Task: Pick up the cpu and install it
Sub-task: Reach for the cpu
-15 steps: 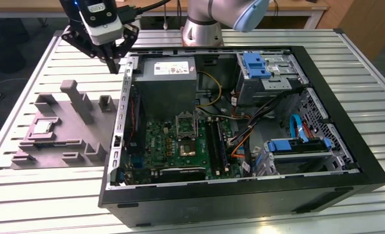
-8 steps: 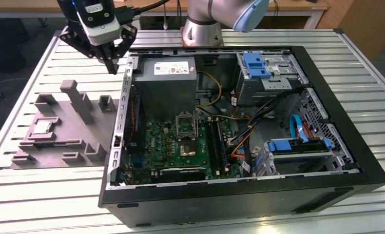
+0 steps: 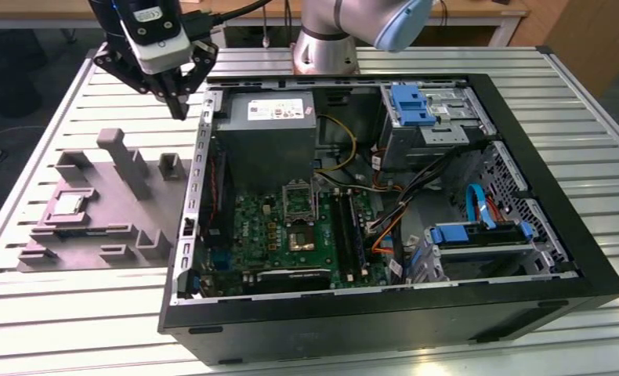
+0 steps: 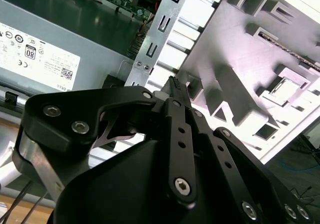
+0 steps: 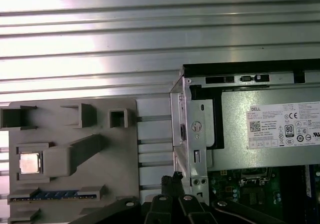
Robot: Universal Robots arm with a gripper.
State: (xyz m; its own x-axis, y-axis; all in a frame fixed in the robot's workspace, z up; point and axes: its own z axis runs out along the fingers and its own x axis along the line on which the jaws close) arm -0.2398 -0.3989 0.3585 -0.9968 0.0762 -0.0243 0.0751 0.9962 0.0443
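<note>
- The open computer case [image 3: 393, 313] lies nearest in the exterior view, with its motherboard [image 3: 257, 227] exposed.
- Just beside it, on the exterior view's left, sits the grey fixture plate [image 3: 100, 223]. The cpu [image 3: 67, 205] lies flat in 1 of its recesses.
- Farther back, the gripper [image 3: 181, 110] hovers near the case's corner, jaws pressed together and empty, well apart from the cpu.

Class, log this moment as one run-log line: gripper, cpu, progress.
gripper: shut, empty, hovering between fixture plate and computer case | cpu: in fixture plate recess, ungrasped | install: not done
</note>
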